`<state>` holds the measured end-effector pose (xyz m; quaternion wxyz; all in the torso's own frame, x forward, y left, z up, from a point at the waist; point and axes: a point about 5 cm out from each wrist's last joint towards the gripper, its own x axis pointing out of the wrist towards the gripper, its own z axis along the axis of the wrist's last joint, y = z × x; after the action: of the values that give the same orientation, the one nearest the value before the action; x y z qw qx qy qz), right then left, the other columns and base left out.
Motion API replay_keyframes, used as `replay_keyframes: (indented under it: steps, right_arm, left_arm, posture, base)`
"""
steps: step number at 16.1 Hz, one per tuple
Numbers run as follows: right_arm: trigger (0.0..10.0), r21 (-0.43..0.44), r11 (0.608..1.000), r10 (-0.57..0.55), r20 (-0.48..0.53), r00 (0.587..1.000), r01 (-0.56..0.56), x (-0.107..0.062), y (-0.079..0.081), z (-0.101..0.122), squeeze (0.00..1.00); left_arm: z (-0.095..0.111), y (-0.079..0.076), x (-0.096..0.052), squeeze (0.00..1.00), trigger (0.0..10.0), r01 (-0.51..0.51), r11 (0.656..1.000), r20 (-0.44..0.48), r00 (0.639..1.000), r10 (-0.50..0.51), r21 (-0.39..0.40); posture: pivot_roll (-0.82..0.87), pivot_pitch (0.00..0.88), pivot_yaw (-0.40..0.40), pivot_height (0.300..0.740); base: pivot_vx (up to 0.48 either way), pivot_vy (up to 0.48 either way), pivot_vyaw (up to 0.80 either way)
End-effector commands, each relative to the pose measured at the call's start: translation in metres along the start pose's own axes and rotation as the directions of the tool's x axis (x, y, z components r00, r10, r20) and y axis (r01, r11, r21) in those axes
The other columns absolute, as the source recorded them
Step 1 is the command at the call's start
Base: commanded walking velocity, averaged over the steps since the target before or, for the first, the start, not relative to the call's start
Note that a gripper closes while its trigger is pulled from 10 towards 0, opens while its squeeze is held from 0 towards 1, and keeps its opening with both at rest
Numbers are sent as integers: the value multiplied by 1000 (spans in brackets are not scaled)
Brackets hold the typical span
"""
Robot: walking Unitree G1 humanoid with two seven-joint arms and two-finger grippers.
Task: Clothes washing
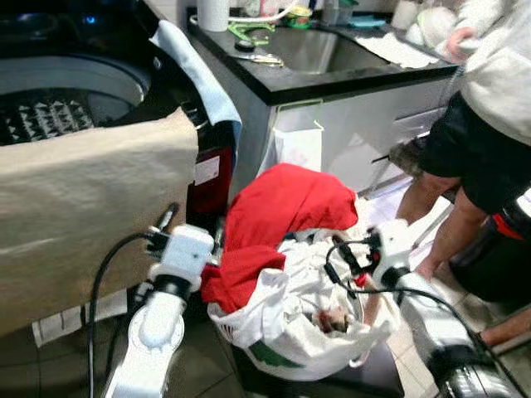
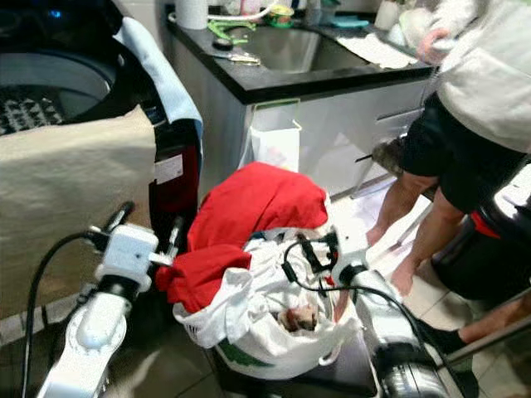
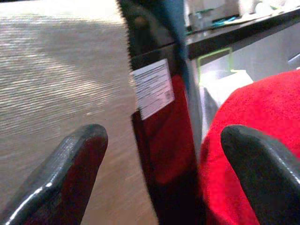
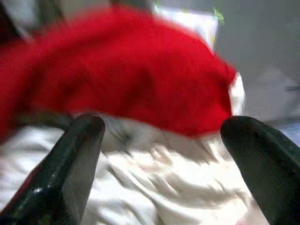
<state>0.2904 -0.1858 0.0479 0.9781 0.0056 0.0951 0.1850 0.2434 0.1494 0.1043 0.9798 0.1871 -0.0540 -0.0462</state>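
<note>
Laundry basket (image 1: 249, 327): on a dark stand beside the top-loading washing machine (image 1: 75, 79), heaped so clothes sit within arm's reach.
Red garment (image 1: 282, 207): topmost on the basket, over white laundry (image 1: 307, 290).
Left gripper (image 1: 192, 217): fingers spread, empty, between washer and basket.
Right gripper (image 1: 347, 253): fingers apart, empty, over the basket, likely lining up a grab.
Person (image 1: 481, 124): standing beyond the basket, at the sink tabletop (image 1: 274, 83).

basket (image 1: 249, 332): red garment (image 1: 278, 220) atop white laundry (image 1: 303, 290) | washer (image 1: 75, 91) left | person (image 1: 481, 124) at sink (image 1: 319, 50)
</note>
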Motion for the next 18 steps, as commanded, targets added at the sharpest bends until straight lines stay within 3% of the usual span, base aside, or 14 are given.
replay_keyframes:
  steps: [1,3,6,11,12,15,18]
  right_arm:
    - [10000,-7,1000,17,74,997,-17,-3,-3,22,0]
    - [10000,-29,998,65,125,990,-61,-17,6,32,0]
    - [10000,3,998,69,99,993,-70,-28,17,28,0]
    - [10000,-31,995,99,113,989,-96,-36,27,50,0]
    - [10000,-41,995,92,96,991,-88,-42,25,50,0]
    - [10000,-50,995,84,70,994,-81,-54,26,52,0]
    - [10000,-68,994,91,42,995,-88,-70,28,58,0]
  left_arm:
    - [2,0,5,0,10000,-9,1000,15,1000,9,-17]
    - [4,-4,15,0,10000,-9,999,32,999,10,-33]
    - [7,-5,26,0,10000,23,999,58,998,-20,-39]
    - [-9,0,50,0,10000,203,978,11,979,-204,50]
    - [-18,-7,55,0,10000,281,955,-26,960,-280,91]
    - [-28,-21,69,0,10000,384,913,-80,923,-376,137]
    - [-35,-33,78,0,10000,512,830,-155,859,-488,221]
  posture:
    - [71,0,-119,740]
    - [53,0,-97,740]
    - [40,0,-79,740]
    - [-33,0,-33,740]
    - [-62,0,-28,740]
    - [-111,0,-24,740]
    - [-175,0,-22,740]
  base:
    - [0,0,0]
    - [0,0,0]
    - [0,0,0]
    - [0,0,0]
    - [0,0,0]
    - [0,0,0]
    - [0,0,0]
